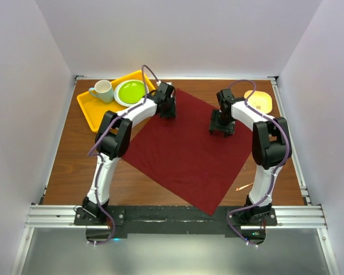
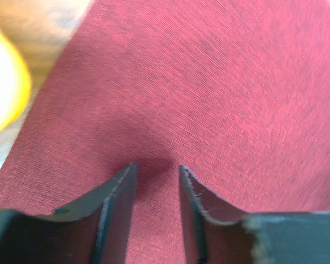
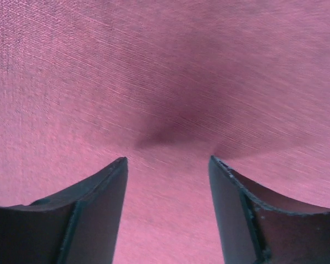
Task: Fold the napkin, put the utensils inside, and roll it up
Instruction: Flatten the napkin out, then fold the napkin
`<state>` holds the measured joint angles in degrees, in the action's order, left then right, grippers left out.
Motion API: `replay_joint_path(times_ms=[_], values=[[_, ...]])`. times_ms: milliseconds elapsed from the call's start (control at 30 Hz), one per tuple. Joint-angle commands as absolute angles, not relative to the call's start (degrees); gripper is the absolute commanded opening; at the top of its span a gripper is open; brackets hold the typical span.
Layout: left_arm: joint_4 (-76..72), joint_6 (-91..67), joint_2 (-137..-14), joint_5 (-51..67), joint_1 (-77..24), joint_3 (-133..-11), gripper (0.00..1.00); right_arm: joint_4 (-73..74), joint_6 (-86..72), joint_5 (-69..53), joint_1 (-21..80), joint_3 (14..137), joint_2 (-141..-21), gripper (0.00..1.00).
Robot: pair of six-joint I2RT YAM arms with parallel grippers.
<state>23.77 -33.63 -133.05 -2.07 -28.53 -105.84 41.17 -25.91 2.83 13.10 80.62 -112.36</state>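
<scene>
The dark red napkin (image 1: 183, 149) lies flat and unfolded on the wooden table, set like a diamond. My left gripper (image 1: 167, 113) hangs over its far corner, close above the cloth (image 2: 209, 82). Its jaws (image 2: 157, 168) stand narrowly open with nothing between them. My right gripper (image 1: 222, 130) is over the napkin's right-hand part, open wider (image 3: 168, 159), with only bare cloth (image 3: 154, 66) under it. The copper fork (image 1: 244, 187) lies on the table by the napkin's near right edge, next to the right arm's base.
A yellow tray (image 1: 94, 109) at the back left holds a green plate (image 1: 131, 91) and a pale mug (image 1: 103, 90); its edge (image 2: 5, 93) shows blurred in the left wrist view. A rounded-square cream-yellow dish (image 1: 259, 101) sits at the back right. White walls enclose the table.
</scene>
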Motion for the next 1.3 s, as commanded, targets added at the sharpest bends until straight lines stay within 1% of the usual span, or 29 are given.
replay_joint_path(times_ms=[0, 67, 100, 133, 167, 200, 233, 267, 300, 367, 400, 433, 467, 500, 533, 567, 600, 633, 667, 733, 767, 867, 967, 1067, 1167, 1267], values=[[31.46, -27.34, -122.63, -3.87, -26.98, -103.37, 0.5, 44.73, -19.43, 2.99, 16.68, 83.76, -106.18, 0.71], [33.66, -26.98, -116.15, -2.47, -26.63, -101.27, 0.51, 46.75, -17.94, 3.16, 19.32, 82.89, -104.34, 0.77], [34.01, -27.07, -113.58, -2.2, -26.2, -99.94, 0.53, 47.11, -17.58, 4.3, 22.9, 82.45, -103.89, 0.83], [34.27, -27.59, -110.86, -1.76, -26.02, -98.28, 0.54, 47.46, -17.4, 4.39, 24.77, 81.92, -103.45, 0.84], [34.54, -28.21, -105.17, -1.76, -25.75, -95.04, 0.55, 47.55, -17.58, 4.57, 26.87, 81.13, -102.4, 0.86], [35.06, -28.82, -102.16, -2.11, -24.97, -93.36, 0.57, 47.29, -18.1, 5.18, 30.98, 80.69, -101.87, 0.88], [36.2, -30.31, -99.0, -3.24, -24.61, -91.6, 0.58, 46.5, -18.63, 5.36, 32.94, 80.51, -101.52, 0.89], [36.82, -31.11, -92.7, -4.47, -24.26, -88.19, 0.59, 46.06, -20.29, 5.45, 34.96, 80.94, -101.34, 0.89], [37.7, -31.98, -89.5, -6.14, -23.47, -86.68, 0.6, 45.62, -21.52, 5.8, 38.81, 81.38, -101.69, 0.9], [43.48, -35.93, -80.92, -13.68, -22.94, -83.86, 0.61, 44.13, -25.2, 6.68, 42.7, 84.7, -102.91, 0.9], [46.12, -37.77, -78.16, -17.02, -22.5, -83.33, 0.63, 43.6, -26.53, 7.98, 46.89, 86.47, -105.36, 0.89], [51.1, -41.45, -75.52, -22.71, -22.33, -82.8, 0.65, 43.68, -27.76, 10.17, 48.93, 88.57, -106.86, 0.88], [53.33, -43.31, -70.28, -25.29, -22.15, -81.84, 0.69, 43.68, -29.34, 10.72, 50.78, 93.47, -108.88, 0.83], [55.26, -45.16, -67.53, -27.49, -21.97, -81.39, 0.7, 43.77, -29.96, 11.24, 53.85, 96.13, -112.72, 0.8], [58.5, -48.4, -62.28, -31.34, -21.97, -81.04, 0.71, 44.73, -30.58, 12.82, 55.27, 99.02, -115.11, 0.77], [59.93, -49.99, -59.62, -32.77, -21.89, -80.6, 0.73, 45.08, -31.72, 13.35, 56.5, 104.88, -117.14, 0.72], [60.72, -51.05, -57.24, -33.91, -21.88, -80.33, 0.74, 45.44, -31.99, 13.62, 58.6, 107.81, -119.16, 0.7], [62.21, -52.72, -52.78, -35.67, -21.88, -80.33, 0.74, 45.96, -32.08, 14.06, 59.58, 110.63, -123.79, 0.67], [62.84, -53.34, -50.73, -36.38, -21.88, -80.42, 0.74, 46.49, -31.99, 14.93, 60.46, 116.66, -125.93, 0.67], [63.54, -53.61, -46.26, -37.09, -21.88, -80.59, 0.74, 49.2, -31.82, 15.9, 62.48, 122.93, -132.59, 0.66], [63.72, -53.27, -45.19, -36.92, -21.88, -80.94, 0.74, 49.74, -31.03, 16.26, 63.01, 128.53, -134.71, 0.66], [64.86, -51.86, -42.98, -35.25, -21.88, -81.99, 0.73, 50.98, -28.49, 16.35, 64.68, 137.07, -140.34, 0.68], [67.41, -51.68, -42.63, -32.79, -21.88, -83.4, 0.7, 48.0, -25.15, 16.79, 65.92, 138.34, -141.68, 0.71], [68.2, -50.28, -42.45, -29.54, -21.88, -84.19, 0.69, 44.39, -23.74, 16.7, 66.27, 137.37, -142.29, 0.7], [70.22, -49.48, -42.36, -28.74, -21.88, -85.08, 0.69, 43.77, -22.15, 17.23, 66.44, 139.73, -144.04, 0.65], [70.58, -48.78, -41.75, -29.0, -21.88, -84.55, 0.69, 42.72, -19.44, 17.49, 67.14, 141.67, -146.25, 0.62]])
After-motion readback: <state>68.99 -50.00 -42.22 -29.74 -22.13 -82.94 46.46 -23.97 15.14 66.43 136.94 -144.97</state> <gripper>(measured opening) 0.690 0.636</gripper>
